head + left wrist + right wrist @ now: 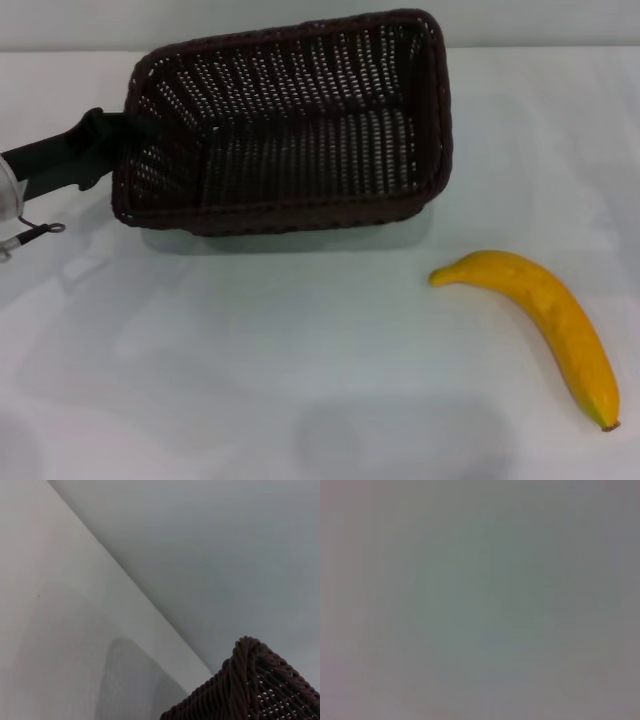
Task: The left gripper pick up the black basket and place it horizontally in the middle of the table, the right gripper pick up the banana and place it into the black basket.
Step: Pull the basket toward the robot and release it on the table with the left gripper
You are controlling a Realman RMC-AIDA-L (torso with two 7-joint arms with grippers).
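Left gripper comes in from the left edge and pinches the left short wall of the black basket, which sits at the desk's far middle, tilted, long side across. Banana lies on the desk at near right, well apart from basket. Right gripper out of sight.

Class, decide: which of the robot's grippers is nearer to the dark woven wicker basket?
Left. The left gripper is at the dark woven wicker basket's left end wall; the right gripper appears in no view.
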